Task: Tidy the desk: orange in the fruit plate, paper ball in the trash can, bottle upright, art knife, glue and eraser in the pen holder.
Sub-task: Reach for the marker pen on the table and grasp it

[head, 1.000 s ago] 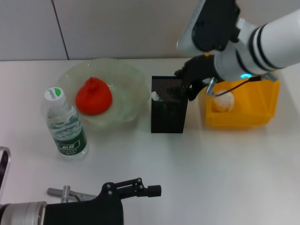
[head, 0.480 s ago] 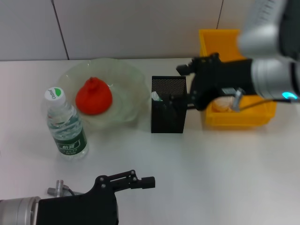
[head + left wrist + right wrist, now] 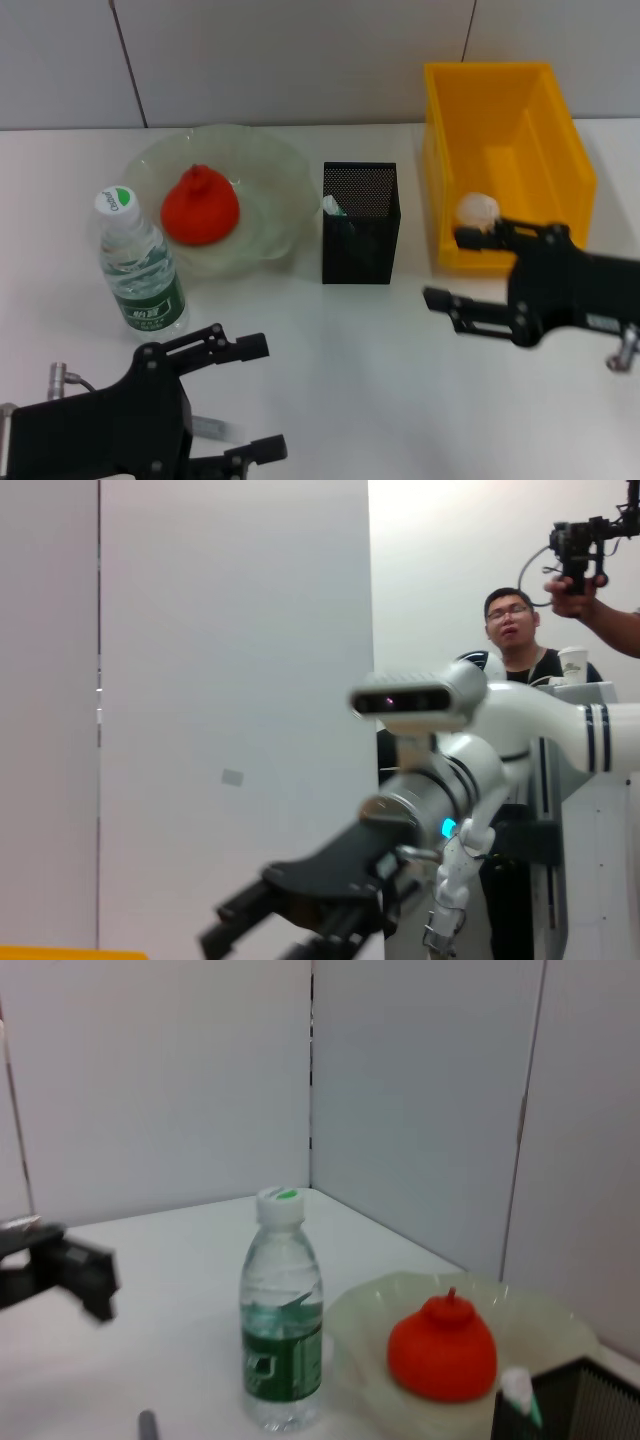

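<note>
The orange (image 3: 200, 207) lies in the glass fruit plate (image 3: 282, 172). The water bottle (image 3: 140, 270) stands upright in front of the plate. The black mesh pen holder (image 3: 360, 240) stands mid-table with a white-and-green tip (image 3: 333, 207) showing inside. The paper ball (image 3: 478, 209) lies in the yellow bin (image 3: 560, 150). My right gripper (image 3: 448, 268) is open and empty, over the table in front of the bin. My left gripper (image 3: 262, 398) is open and empty near the table's front edge. Art knife is partly visible on the table under my left gripper; eraser is not visible.
The right wrist view shows the bottle (image 3: 283, 1325), orange (image 3: 442, 1347), pen holder (image 3: 575, 1400) and, at the left edge, the left gripper (image 3: 62, 1265). The left wrist view shows the right arm's gripper (image 3: 300, 910), a wall and a person (image 3: 515, 625) behind.
My right gripper has pulled away from above the pen holder and moved across to in front of the yellow bin. My left gripper has risen further into view, its jaws still open.
</note>
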`<state>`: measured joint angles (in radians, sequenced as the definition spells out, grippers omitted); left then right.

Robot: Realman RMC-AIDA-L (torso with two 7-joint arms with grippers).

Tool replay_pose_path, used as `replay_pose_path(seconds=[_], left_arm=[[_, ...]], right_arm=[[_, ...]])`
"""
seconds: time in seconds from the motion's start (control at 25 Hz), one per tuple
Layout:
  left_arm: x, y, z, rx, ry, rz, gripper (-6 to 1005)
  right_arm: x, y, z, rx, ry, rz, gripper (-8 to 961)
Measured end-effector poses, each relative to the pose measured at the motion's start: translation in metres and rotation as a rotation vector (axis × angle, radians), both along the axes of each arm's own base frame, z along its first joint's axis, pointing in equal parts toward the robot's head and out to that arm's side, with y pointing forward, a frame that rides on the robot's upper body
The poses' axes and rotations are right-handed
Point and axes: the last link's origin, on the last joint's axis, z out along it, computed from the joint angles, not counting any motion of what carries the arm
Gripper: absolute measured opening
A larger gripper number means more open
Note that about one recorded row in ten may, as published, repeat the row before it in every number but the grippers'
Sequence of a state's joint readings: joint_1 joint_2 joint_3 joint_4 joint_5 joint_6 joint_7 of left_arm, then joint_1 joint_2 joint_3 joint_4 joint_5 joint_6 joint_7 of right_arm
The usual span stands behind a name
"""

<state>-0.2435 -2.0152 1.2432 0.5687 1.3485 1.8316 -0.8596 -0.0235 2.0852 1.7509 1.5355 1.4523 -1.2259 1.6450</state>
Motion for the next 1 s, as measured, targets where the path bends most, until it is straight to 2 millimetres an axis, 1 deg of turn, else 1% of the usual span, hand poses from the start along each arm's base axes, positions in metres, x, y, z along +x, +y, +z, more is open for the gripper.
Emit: replay_pose_path(seconds=[0.04,0.16,0.2,0.24,0.28,0.32,0.36,0.4,0.44,0.48,0.56,0.6,0.64,0.68,0.72,0.76,0.96,1.0], left_arm=[[0.000,0.000,0.000,0.000,0.000,0.000,761],[-0.004,0.000,0.006,0.008,0.003,0.011,761],[-0.004,0.000,0.006,0.008,0.003,0.011,761],[-0.004,0.000,0.006,0.008,0.003,0.011,761],[-0.005,-0.001,0.008,0.009,0.001,0.013,761],[-0.009,-0.003,0.015,0.016,0.005,0.022,761],[-0.009,-0.003,0.015,0.016,0.005,0.022,761],[-0.010,-0.003,0.018,0.025,0.013,0.024,761],[-0.010,-0.003,0.018,0.025,0.013,0.024,761],[-0.010,-0.003,0.018,0.025,0.013,0.024,760],[-0.009,0.006,0.023,-0.006,0.116,0.036,760],[-0.009,0.006,0.023,-0.006,0.116,0.036,760],[-0.004,0.012,0.023,-0.033,0.189,0.044,760],[-0.004,0.012,0.023,-0.033,0.189,0.044,760],[0.003,0.021,0.020,-0.066,0.322,0.058,760],[0.009,0.026,0.020,-0.079,0.419,0.061,760],[0.029,0.038,0.027,-0.107,0.612,0.051,759],[0.038,0.041,0.031,-0.096,0.677,0.028,759]], right_arm=[[0.000,0.000,0.000,0.000,0.000,0.000,732],[0.019,-0.015,-0.006,-0.034,0.030,0.022,731],[0.033,-0.025,-0.008,-0.038,0.072,0.033,731],[0.033,-0.025,-0.008,-0.038,0.072,0.033,731],[0.041,-0.029,-0.007,-0.031,0.100,0.039,731],[0.049,-0.034,-0.006,-0.028,0.131,0.044,730],[0.057,-0.037,-0.004,-0.025,0.162,0.042,730],[0.069,-0.041,0.002,-0.015,0.215,0.042,730],[0.069,-0.041,0.002,-0.015,0.215,0.042,730],[0.075,-0.042,0.005,-0.012,0.237,0.041,730],[0.086,-0.042,0.009,0.002,0.268,0.028,730],[0.095,-0.042,0.012,0.013,0.278,0.021,730],[0.095,-0.042,0.012,0.013,0.278,0.021,730],[0.098,-0.043,0.012,0.015,0.275,0.018,730],[0.102,-0.043,0.012,0.011,0.267,0.012,730],[0.102,-0.043,0.011,0.008,0.264,0.010,730],[0.104,-0.044,0.007,-0.015,0.250,0.001,731],[0.105,-0.044,0.007,-0.015,0.250,-0.002,731]])
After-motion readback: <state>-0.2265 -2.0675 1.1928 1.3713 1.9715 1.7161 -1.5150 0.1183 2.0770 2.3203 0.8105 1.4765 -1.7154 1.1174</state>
